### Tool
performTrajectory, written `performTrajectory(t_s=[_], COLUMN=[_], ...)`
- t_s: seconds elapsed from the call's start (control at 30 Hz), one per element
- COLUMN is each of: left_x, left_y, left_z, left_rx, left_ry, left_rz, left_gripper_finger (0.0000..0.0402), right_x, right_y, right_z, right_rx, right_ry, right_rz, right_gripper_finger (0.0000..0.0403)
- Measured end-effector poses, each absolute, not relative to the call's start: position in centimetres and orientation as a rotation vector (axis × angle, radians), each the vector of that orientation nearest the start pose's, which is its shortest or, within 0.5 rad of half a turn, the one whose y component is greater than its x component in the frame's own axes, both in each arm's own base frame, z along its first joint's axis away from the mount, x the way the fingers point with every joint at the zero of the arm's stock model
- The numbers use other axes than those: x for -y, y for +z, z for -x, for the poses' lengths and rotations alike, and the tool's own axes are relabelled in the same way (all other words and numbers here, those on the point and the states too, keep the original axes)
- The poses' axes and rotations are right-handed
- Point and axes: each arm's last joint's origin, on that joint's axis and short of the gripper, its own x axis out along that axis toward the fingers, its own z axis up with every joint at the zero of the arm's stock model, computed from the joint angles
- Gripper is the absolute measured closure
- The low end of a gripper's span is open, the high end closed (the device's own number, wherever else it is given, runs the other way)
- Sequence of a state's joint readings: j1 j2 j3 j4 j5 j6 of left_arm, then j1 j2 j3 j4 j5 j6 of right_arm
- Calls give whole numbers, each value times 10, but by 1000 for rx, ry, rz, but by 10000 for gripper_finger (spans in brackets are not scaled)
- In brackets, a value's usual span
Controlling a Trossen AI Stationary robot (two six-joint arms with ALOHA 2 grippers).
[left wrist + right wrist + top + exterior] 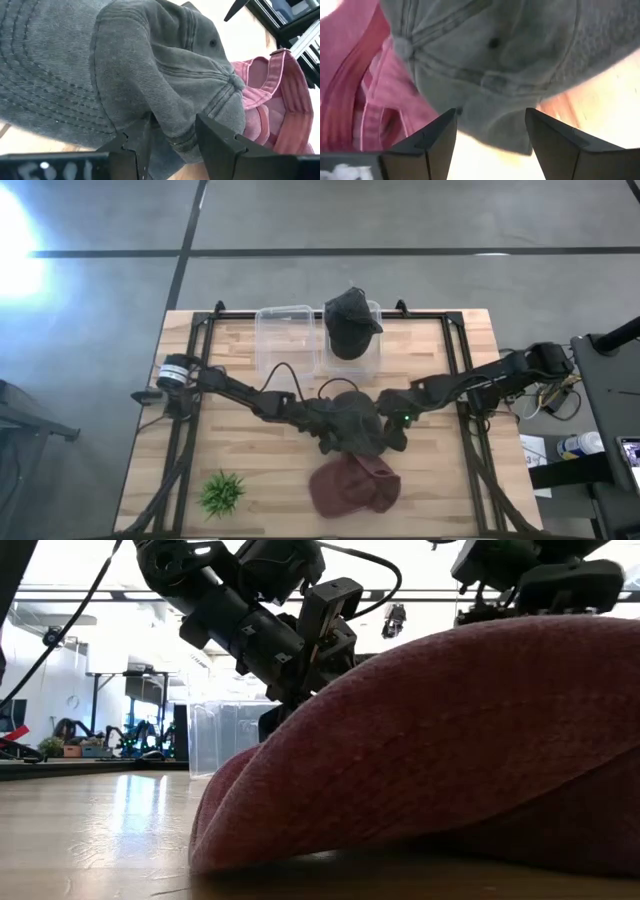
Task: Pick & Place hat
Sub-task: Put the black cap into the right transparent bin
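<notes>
we have the faded grey cotton cap (352,420) at the table's middle, pinched between our two arms, and the coming move turns on that: the left gripper (172,137) is clamped on a fold of its crown, so the cap lies straight ahead of those fingers. the right gripper (490,132) meets it from the opposite side, jaws spread wide with the cap's edge in the gap, gripping nothing yet. the cap is soft, stitched and crumpled, overlapping the dusty red cloth cap (352,485) on the near side. a black cap (350,320) sits in the clear plastic bin (285,340) on the far side.
</notes>
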State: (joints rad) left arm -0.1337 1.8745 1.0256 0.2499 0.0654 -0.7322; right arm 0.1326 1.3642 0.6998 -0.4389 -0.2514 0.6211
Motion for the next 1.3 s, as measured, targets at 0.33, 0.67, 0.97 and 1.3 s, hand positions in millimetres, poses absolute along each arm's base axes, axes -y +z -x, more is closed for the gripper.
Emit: performTrajectory(t_s=[0.33, 0.67, 0.97, 1.3], left_x=[61, 70, 69, 66], left_y=[132, 128, 133, 211], left_z=[-391, -392, -393, -376], left_rx=[-646, -661, -640, -469], left_ry=[30, 5, 0, -6], left_rz=[756, 747, 707, 707], left_gripper_finger=[257, 257, 257, 257], right_x=[-40, -40, -35, -32], right_y=[140, 134, 135, 195], right_z=[-252, -258, -258, -239], right_rx=[-1231, -1208, -1151, -935], right_ry=[-109, -124, -231, -122], right_rz=[-641, -625, -547, -530], right_gripper_finger=[172, 238, 387, 393])
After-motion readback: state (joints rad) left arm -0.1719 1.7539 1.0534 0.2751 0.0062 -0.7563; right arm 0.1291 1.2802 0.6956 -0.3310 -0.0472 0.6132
